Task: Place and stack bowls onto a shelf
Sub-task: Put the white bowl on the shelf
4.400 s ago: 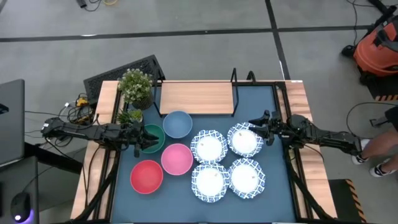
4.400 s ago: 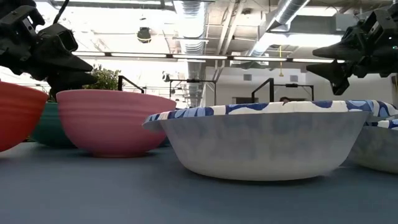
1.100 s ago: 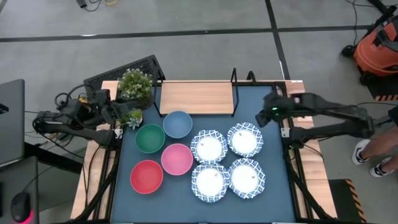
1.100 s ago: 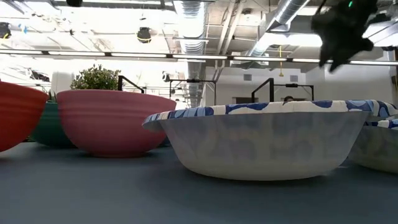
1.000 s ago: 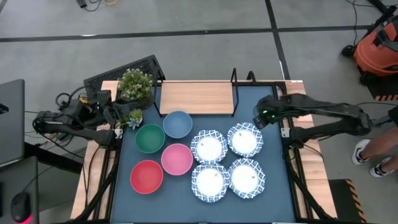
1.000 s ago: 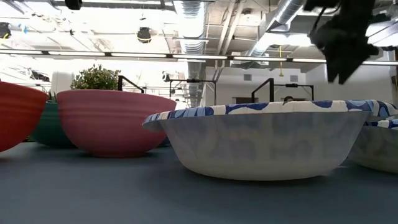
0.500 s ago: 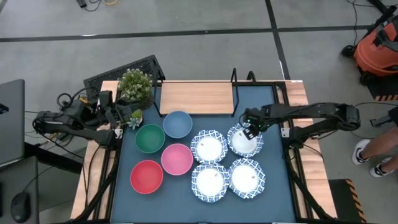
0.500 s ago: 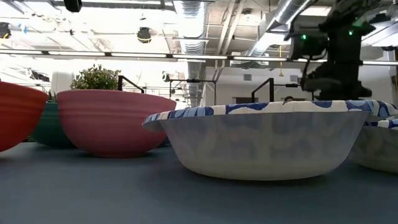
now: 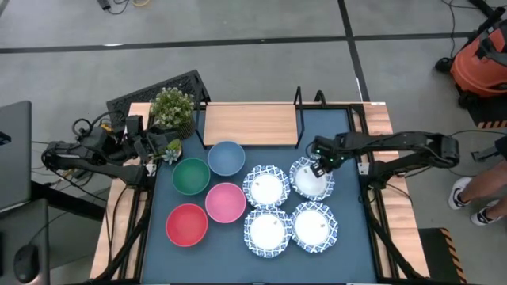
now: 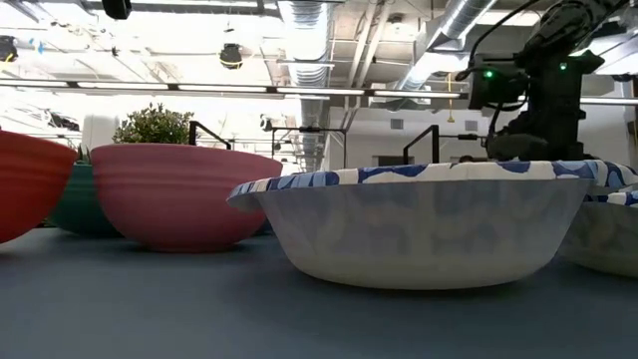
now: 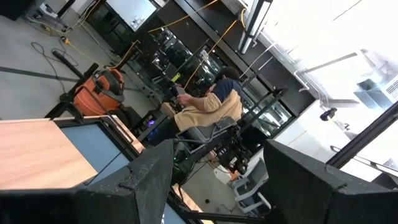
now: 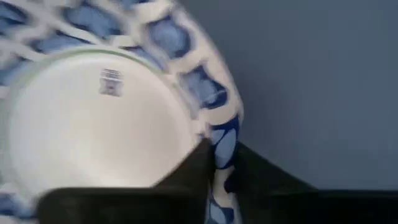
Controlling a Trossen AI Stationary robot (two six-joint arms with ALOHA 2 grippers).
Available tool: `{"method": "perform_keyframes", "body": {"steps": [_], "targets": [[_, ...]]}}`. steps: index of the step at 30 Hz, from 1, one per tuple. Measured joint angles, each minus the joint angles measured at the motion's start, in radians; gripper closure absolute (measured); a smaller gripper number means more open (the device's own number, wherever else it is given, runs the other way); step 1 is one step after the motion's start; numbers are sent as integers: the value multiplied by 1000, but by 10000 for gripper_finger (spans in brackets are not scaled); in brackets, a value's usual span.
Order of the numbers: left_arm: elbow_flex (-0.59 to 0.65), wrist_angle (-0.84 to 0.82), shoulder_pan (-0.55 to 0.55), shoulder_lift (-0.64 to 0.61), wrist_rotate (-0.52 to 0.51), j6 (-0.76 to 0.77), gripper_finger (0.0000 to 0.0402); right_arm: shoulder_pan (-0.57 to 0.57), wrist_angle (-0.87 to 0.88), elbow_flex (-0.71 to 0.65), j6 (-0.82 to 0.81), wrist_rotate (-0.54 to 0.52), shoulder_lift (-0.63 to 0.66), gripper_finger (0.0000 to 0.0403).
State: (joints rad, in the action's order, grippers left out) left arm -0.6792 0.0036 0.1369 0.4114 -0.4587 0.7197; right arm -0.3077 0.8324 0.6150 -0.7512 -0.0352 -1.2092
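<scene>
Patterned bowl rim between right gripper fingers.

Low view cuts off the red bowl at its left edge

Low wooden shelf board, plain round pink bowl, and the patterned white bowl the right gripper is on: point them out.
Low light-wood shelf board (image 9: 249, 124): high view, bare middle of the board.
Plain round pink bowl (image 9: 225, 201): high view, inside centre.
Blue-patterned white bowl (image 12: 93, 130): right wrist view, white inner floor.
Right gripper (image 12: 221, 163): right wrist view, at the bowl's rim.
</scene>
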Motion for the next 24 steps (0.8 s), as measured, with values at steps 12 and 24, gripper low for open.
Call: {"method": "perform_keyframes", "body": {"steps": [12, 24], "targets": [[0, -17, 0, 0, -1, 0, 166, 0, 261, 211, 33, 13, 7, 381], [0, -41, 0, 0, -1, 9, 166, 39, 474, 843, 88, 90, 3, 381]]}}
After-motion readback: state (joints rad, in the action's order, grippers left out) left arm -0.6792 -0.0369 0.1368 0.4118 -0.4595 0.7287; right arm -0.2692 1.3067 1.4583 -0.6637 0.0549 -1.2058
